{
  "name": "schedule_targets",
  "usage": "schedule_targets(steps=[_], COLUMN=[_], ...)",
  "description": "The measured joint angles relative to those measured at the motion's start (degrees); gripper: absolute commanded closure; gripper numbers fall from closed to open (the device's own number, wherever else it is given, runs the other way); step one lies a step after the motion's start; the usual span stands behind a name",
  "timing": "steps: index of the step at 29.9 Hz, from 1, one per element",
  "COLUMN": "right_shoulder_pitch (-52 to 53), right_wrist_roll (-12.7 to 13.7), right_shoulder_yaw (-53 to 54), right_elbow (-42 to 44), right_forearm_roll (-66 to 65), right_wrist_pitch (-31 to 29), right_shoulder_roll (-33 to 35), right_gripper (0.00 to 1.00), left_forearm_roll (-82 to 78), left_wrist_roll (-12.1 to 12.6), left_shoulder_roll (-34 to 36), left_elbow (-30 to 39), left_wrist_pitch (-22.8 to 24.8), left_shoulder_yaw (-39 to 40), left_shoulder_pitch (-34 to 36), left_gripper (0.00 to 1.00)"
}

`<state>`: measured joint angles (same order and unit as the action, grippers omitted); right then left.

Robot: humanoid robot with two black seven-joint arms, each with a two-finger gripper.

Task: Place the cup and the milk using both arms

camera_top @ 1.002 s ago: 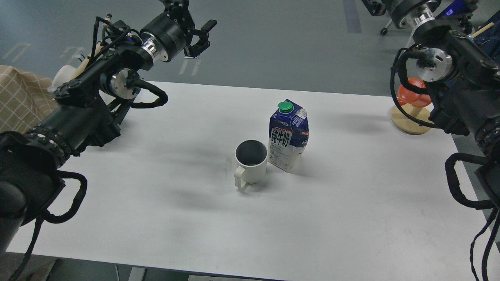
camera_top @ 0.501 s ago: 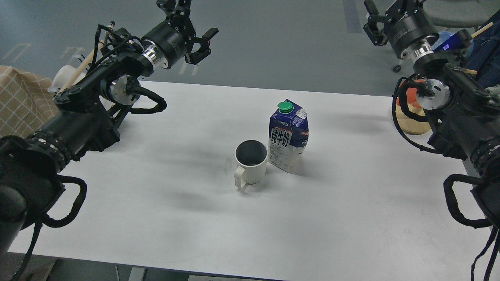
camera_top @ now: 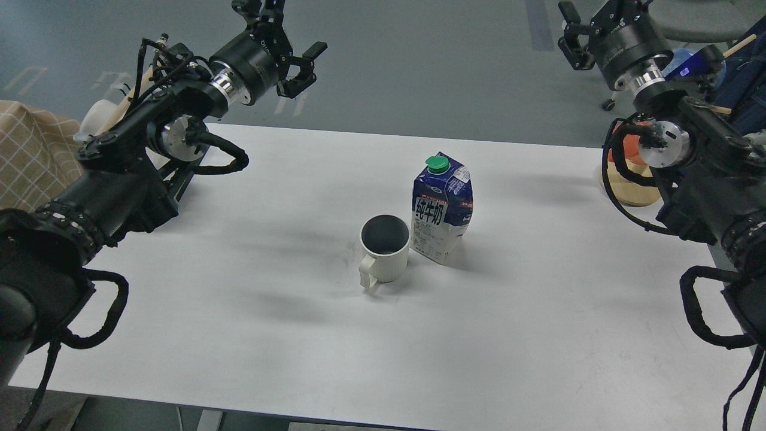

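Head view is showing a ribbed, cream-white cup (camera_top: 385,248) with dark interior and squarish handle standing upright on the smooth white worktop (camera_top: 251,311), just beside a blue-and-white gable-top milk (camera_top: 441,208) carton bearing a green screw cap and white Chinese characters. Both are sitting well below and inward of the left gripper (camera_top: 286,45), spread and empty, and the right gripper (camera_top: 583,27), also released.

A white table (camera_top: 239,335) stands on a grey-green floor (camera_top: 419,66), with checked beige cloth (camera_top: 30,155) at left.
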<state>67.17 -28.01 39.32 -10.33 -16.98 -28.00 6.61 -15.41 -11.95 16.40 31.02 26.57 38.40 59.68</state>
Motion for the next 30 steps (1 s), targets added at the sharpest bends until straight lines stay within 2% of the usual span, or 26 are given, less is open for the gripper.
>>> schedule_targets(steps=[6, 30], right_shoulder_pitch=[1.15, 1.07], right_wrist_roll=[0.0, 0.01], right_shoulder_yaw=[-0.03, 0.06], right_elbow=[0.97, 2.42], right_forearm_roll=[-0.03, 0.19], right_wrist_pitch=[0.0, 0.0], right_shoulder_roll=[0.07, -1.18], right_gripper=[0.0, 0.0], left_forearm_roll=[0.0, 1.21], left_wrist_roll=[0.81, 0.07], left_shoulder_roll=[-0.57, -0.93], left_elbow=[-0.43, 0.34], left_wrist_pitch=[-0.83, 1.35], left_shoulder_yaw=[0.78, 1.6], left_shoulder_pitch=[0.01, -1.07], left_gripper=[0.01, 0.01])
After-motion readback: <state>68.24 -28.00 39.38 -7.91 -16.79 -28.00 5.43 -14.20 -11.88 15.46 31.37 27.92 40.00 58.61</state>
